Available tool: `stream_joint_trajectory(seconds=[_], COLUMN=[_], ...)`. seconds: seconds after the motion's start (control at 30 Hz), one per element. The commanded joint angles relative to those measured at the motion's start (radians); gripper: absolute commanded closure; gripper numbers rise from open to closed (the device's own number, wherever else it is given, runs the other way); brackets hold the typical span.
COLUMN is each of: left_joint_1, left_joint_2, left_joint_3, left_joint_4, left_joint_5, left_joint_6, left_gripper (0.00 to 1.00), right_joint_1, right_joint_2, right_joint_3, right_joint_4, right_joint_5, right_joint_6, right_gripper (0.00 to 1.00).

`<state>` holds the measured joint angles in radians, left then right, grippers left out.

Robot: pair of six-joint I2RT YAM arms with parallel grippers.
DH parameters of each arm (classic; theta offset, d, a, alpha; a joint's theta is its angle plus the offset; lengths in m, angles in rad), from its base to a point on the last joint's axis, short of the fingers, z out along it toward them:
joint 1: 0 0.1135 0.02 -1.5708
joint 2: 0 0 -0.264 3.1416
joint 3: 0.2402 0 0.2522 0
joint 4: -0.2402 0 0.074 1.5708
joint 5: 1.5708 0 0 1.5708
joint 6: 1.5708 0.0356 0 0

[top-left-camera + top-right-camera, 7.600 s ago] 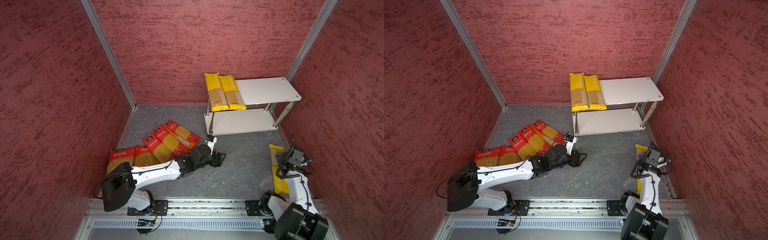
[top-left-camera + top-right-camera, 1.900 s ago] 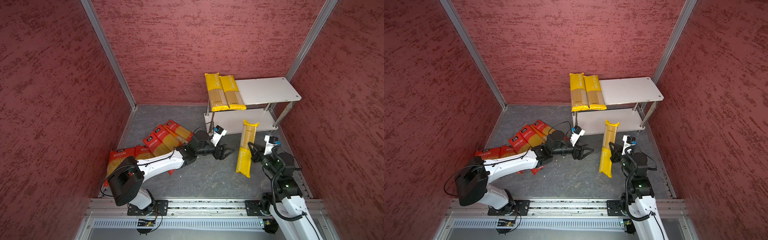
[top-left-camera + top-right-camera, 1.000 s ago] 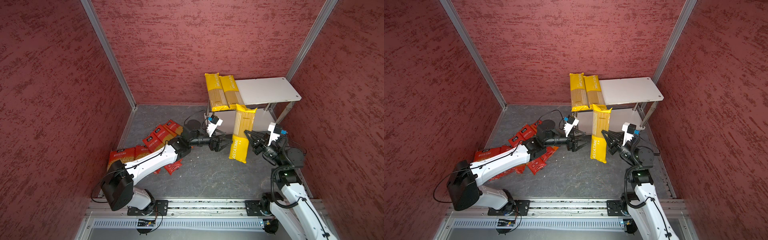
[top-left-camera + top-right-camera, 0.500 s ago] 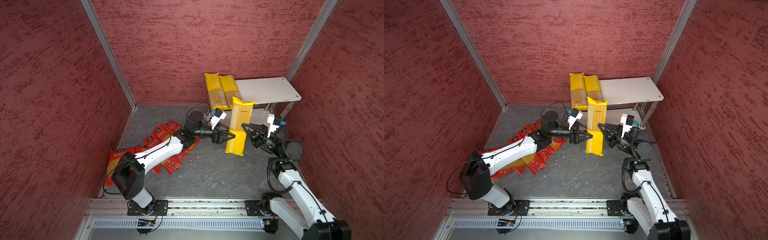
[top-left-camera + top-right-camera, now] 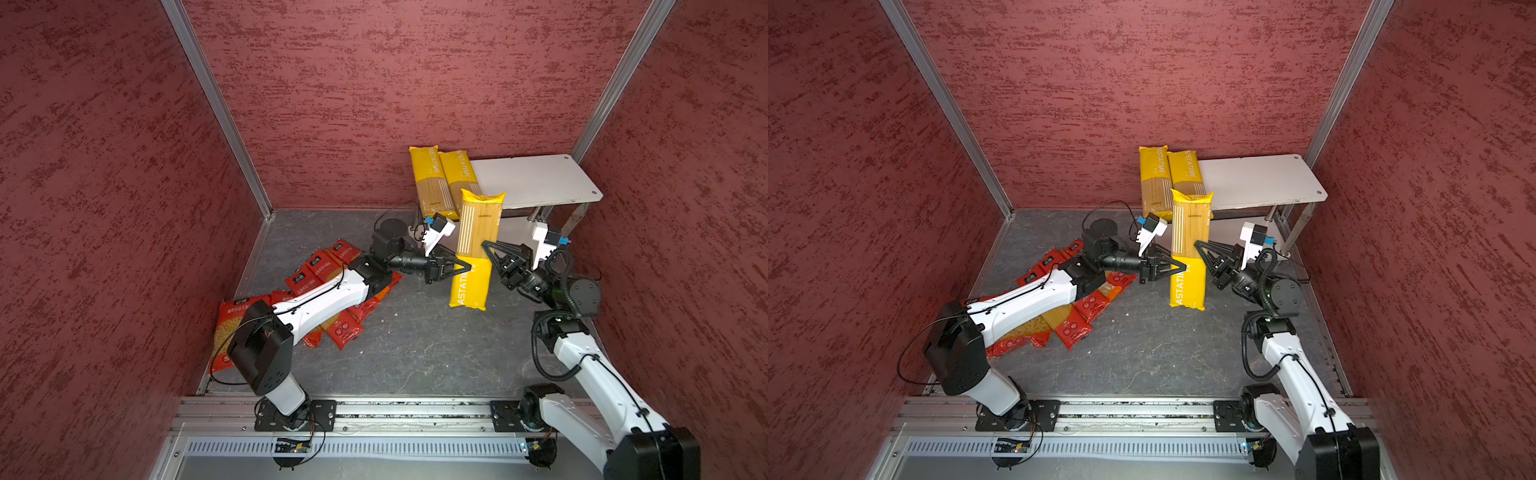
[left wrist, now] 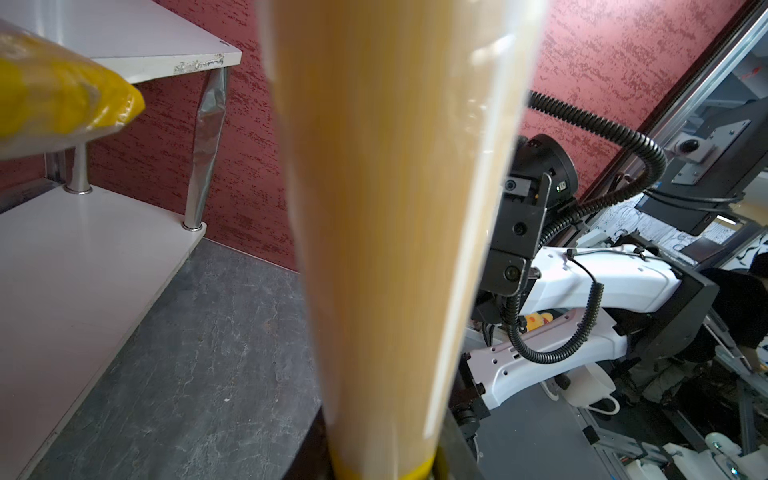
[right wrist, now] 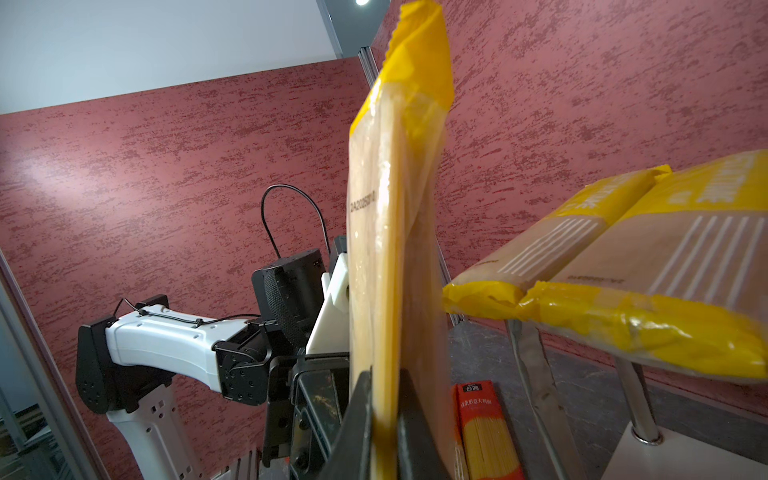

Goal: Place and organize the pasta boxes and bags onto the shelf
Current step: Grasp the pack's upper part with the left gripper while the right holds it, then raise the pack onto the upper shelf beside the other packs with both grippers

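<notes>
A long yellow spaghetti pack (image 5: 478, 232) (image 5: 1190, 232) hangs upright above the floor in front of the shelf (image 5: 540, 178) (image 5: 1258, 178). My right gripper (image 5: 487, 246) (image 7: 384, 415) is shut on its right edge. My left gripper (image 5: 465, 266) (image 5: 1181, 268) (image 6: 382, 465) is shut on the same pack (image 6: 395, 208) from the left, one finger pressed to each face. Two more yellow packs (image 5: 440, 183) (image 7: 623, 270) lie side by side on the left end of the top board, overhanging its front. Red spaghetti packs (image 5: 320, 266) and wide red short-pasta bags (image 5: 230, 328) lie on the floor under my left arm.
The shelf's lower board (image 6: 62, 270) is bare, and chrome legs (image 6: 203, 137) stand at its corners. Red textured walls close in three sides. A metal rail (image 5: 395, 415) with both arm bases runs along the front. One red spaghetti pack (image 7: 482, 424) lies on the floor near the shelf.
The left gripper's jaws have closed from wide open onto the yellow pack. The pack has risen far and shifted left, still in the right gripper.
</notes>
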<state>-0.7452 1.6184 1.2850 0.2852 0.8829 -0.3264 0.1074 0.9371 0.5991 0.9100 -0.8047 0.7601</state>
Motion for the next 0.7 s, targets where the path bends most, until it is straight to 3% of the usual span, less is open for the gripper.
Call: stream_joint_trajectory(seconds=[0.0, 0.23, 0.33, 0.43, 0.67], left_joint_1=[-0.003, 0.002, 0.008, 0.016, 0.028], left_joint_2=[0.005, -0.007, -0.015, -0.029, -0.052], left_joint_3=[0.052, 0.084, 0.094, 0.104, 0.14], left_joint_4=[0.022, 0.051, 0.086, 0.113, 0.138], left_joint_5=[-0.006, -0.086, -0.122, -0.166, -0.291], left_joint_6=[-0.018, -0.067, -0.103, -0.129, -0.137], left_gripper=[0.87, 0.97, 0.99, 1.0, 1.0], right_joint_1=[0.005, 0.007, 0.007, 0.007, 0.006], right_joint_2=[-0.016, -0.05, -0.074, -0.091, -0.137], right_joint_3=[0.032, -0.017, -0.022, -0.013, -0.085], right_joint_4=[0.075, 0.034, -0.065, -0.231, -0.225], right_joint_5=[0.104, 0.16, 0.203, 0.282, 0.382], right_joint_6=[0.013, 0.013, -0.008, -0.039, 0.061], right_gripper=[0.87, 0.63, 0.56, 0.52, 0.48])
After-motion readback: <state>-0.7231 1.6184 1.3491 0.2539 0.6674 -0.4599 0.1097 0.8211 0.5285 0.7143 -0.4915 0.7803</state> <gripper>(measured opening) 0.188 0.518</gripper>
